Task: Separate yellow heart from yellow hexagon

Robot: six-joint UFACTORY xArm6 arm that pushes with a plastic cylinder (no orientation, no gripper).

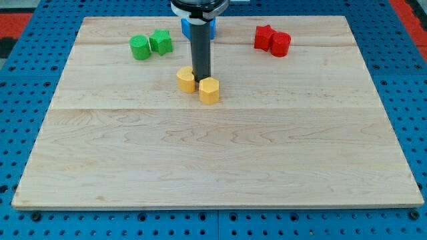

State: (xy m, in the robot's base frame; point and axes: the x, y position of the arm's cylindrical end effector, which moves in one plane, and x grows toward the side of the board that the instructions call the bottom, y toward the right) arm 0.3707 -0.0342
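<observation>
My tip [201, 77], the end of a smooth dark rod with no pincer to clench, sits between two glossy yellow blocks on the pale wood-grain tabletop [213, 160]: the yellow heart [186, 79] touching at the view's left, the yellow hexagon [209, 91] just below-right. A blue block [213, 27] is mostly hidden behind the rod.

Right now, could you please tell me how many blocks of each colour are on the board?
Yellow: 2, the yellow heart and the yellow hexagon, with my tip between them.
Green: 2, the green cylinder and the green star-like block.
Red: 2, the red star-like block and the red cylinder.
Blue: 1, the blue block, mostly hidden behind the rod.
Total: 7
</observation>
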